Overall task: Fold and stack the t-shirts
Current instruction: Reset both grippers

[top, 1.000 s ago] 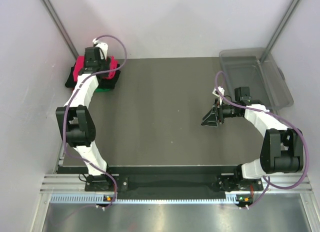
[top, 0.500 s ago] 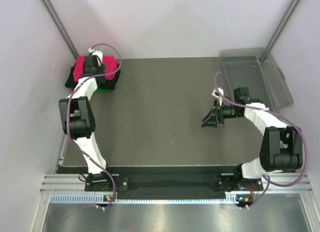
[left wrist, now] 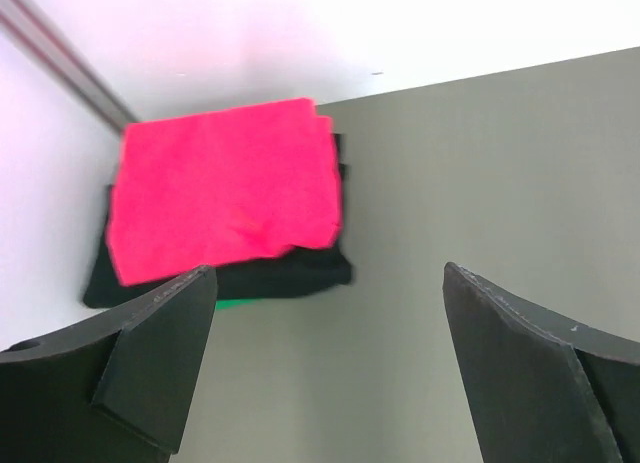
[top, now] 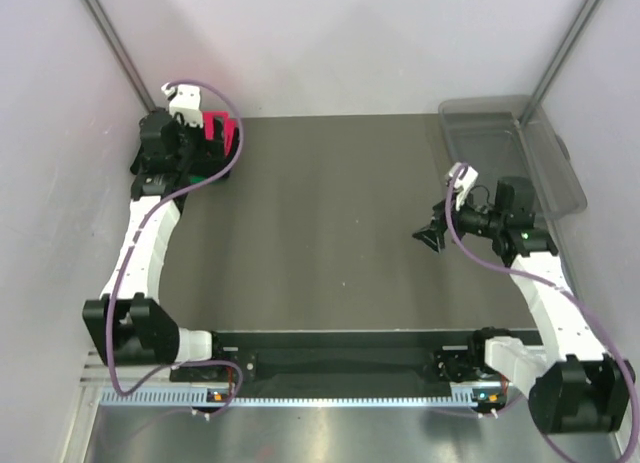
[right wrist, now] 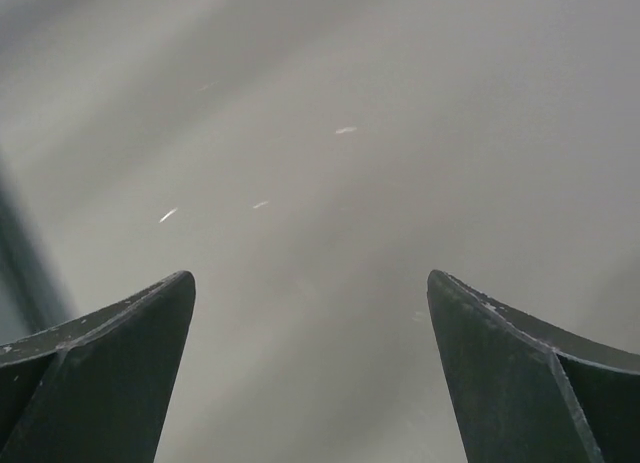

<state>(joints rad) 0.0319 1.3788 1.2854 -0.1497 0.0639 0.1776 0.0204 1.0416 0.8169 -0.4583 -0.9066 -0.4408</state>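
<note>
The t-shirts lie folded in one stack at the table's far left corner: a bright pinkish-red one (left wrist: 225,188) on top, a black one (left wrist: 270,273) under it, and a green edge (left wrist: 245,304) at the bottom. In the top view my left arm covers most of the stack, and only part of the pinkish-red shirt (top: 220,133) shows. My left gripper (left wrist: 328,283) (top: 178,143) hangs above and just short of the stack, open and empty. My right gripper (right wrist: 310,283) (top: 432,233) is open over bare table at the right.
A clear plastic bin (top: 510,148) stands at the far right corner, behind my right arm. White walls close in the table (top: 320,233) at the left, back and right. The stack sits close to the left wall.
My left gripper has lifted off the stack and its jaws have spread wider. Both arms have risen. The right gripper has shifted slightly right and opened wider.
</note>
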